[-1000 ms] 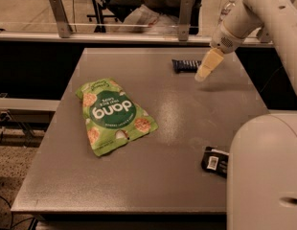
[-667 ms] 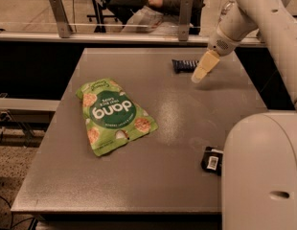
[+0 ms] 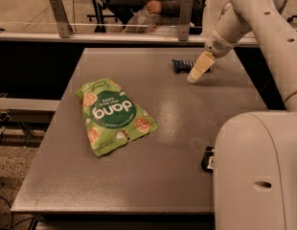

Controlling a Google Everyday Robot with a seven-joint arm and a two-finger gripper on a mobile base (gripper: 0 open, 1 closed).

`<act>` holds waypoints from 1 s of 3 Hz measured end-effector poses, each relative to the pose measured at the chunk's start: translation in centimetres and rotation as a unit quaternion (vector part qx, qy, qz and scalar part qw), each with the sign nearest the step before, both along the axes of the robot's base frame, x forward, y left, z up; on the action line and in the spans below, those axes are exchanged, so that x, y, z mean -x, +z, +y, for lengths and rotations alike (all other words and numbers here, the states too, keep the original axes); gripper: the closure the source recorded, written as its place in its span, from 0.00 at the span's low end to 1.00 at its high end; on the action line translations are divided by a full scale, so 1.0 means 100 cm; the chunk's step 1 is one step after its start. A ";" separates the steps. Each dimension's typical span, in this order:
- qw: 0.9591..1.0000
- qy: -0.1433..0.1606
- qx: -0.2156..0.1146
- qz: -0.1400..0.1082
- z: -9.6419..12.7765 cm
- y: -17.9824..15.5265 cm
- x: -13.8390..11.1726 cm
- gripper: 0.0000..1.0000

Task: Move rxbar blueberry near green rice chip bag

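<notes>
The rxbar blueberry (image 3: 183, 64) is a slim dark navy bar lying flat at the far right of the grey table (image 3: 139, 181). My gripper (image 3: 195, 75) hangs just above the table at the bar's right end, partly covering it. The green rice chip bag (image 3: 113, 114) lies flat at the table's middle left, with its "dang" circle upside down to me, well apart from the bar and the gripper.
A black wrapper with a white patch (image 3: 208, 159) lies near the right front, half hidden behind my white base (image 3: 258, 176). A rail with metal posts (image 3: 60, 14) runs behind the table. A seated person (image 3: 163, 1) is beyond it.
The gripper has moved a little left and down, closer to the right end of the blue bar. The bar and the green bag have not moved.
</notes>
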State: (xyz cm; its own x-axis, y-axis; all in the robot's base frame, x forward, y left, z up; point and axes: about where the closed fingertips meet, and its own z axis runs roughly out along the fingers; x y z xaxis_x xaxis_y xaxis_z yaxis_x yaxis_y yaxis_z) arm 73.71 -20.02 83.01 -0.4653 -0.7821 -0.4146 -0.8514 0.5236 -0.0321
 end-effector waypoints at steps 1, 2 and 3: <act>1.000 0.001 0.000 0.004 0.002 0.001 0.000 0.36; 1.000 0.005 -0.003 0.000 0.007 0.005 -0.001 0.60; 1.000 0.016 -0.010 -0.007 0.014 0.015 0.002 0.83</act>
